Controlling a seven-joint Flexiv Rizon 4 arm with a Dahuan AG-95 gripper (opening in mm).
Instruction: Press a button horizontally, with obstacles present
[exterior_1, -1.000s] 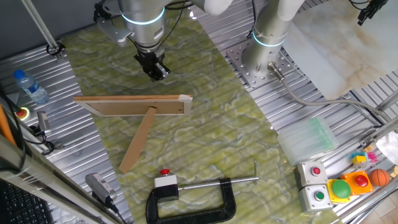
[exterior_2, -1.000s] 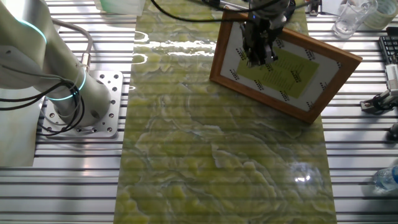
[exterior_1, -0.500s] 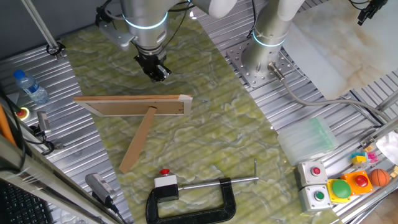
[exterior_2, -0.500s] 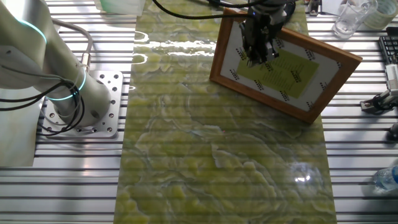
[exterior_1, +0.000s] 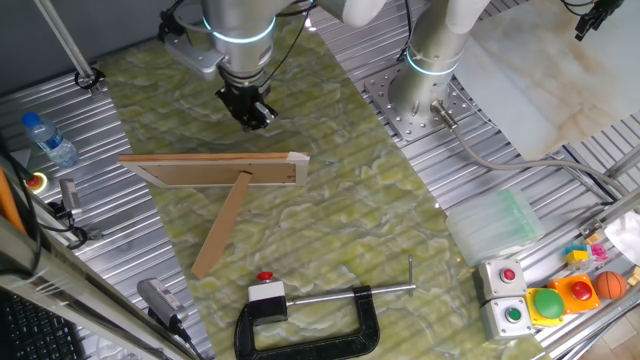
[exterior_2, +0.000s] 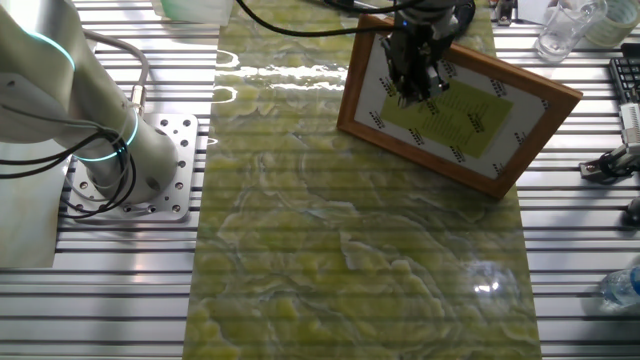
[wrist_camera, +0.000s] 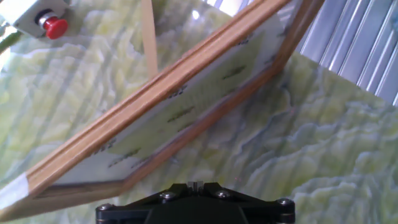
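Observation:
The button (exterior_1: 265, 276) is a tiny red cap on a small white box (exterior_1: 267, 294) near the front of the mat, held in the black C-clamp (exterior_1: 318, 325). The wooden picture frame stands on edge across the mat, with its support leg out on the button side in a T. My gripper (exterior_1: 255, 119) hangs behind the frame, on the side away from the button. In the other fixed view my gripper (exterior_2: 408, 96) is over the frame's printed face (exterior_2: 470, 115). The hand view shows the frame (wrist_camera: 168, 93), its leg (wrist_camera: 148, 37) and the button (wrist_camera: 55, 26) beyond. No fingertip gap shows.
A water bottle (exterior_1: 48, 138) stands at the left. Grey-housed red and green buttons (exterior_1: 503, 290) and a large green dome button (exterior_1: 546, 302) sit at the right. A second arm's base (exterior_1: 425, 95) is bolted behind the mat.
My arm has shifted slightly to the right in the one fixed view, still behind the frame. The frame, its leg and button have not moved.

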